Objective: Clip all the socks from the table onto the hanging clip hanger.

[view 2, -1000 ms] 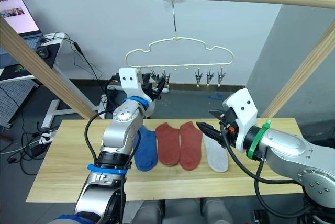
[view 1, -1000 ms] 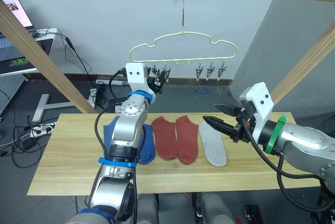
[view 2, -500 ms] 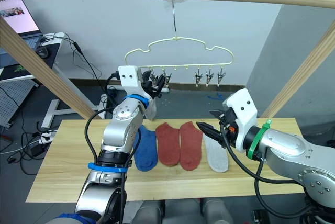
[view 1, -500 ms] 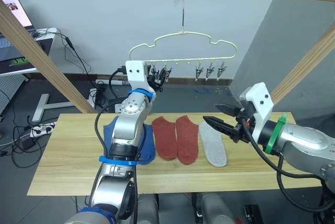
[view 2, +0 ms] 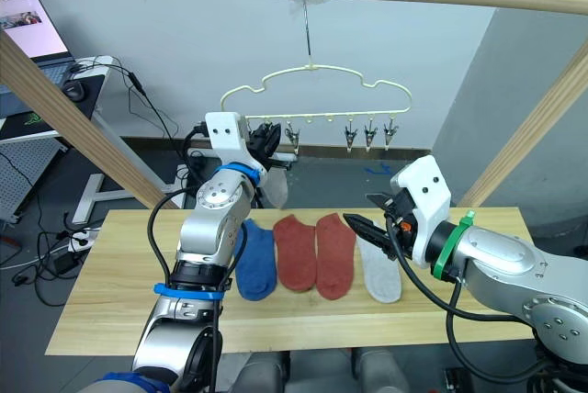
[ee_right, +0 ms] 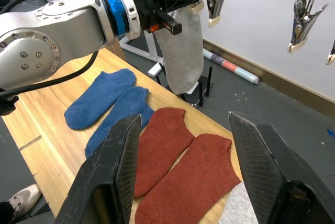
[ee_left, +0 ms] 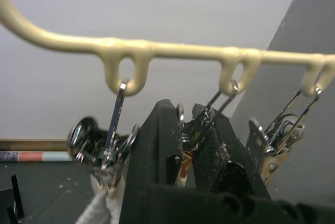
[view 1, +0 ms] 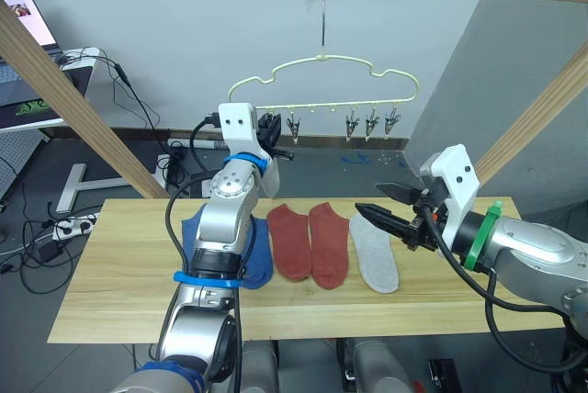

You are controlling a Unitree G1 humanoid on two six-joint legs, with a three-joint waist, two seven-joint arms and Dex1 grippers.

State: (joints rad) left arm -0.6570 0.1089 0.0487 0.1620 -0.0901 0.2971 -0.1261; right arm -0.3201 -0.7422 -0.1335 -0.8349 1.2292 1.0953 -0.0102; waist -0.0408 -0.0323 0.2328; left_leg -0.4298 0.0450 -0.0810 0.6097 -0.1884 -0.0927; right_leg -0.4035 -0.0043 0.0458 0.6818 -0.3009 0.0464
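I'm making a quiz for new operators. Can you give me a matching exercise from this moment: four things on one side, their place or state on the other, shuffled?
Things:
1. hanging light grey sock
2. two rust-red socks
3. right gripper
4. pale yellow-green wire clip hanger

Place or state:
A. hooked on the wooden pole overhead
B. open, above the flat light grey sock
C. clipped up by the left gripper
D. flat, side by side on the light wood table

Pairs: 1-C, 2-D, 3-B, 4-A

Grey sock (ee_right: 181, 51) clipped on hanger (view 1: 322, 90), five socks (view 1: 310, 243) on table (view 1: 119, 264)
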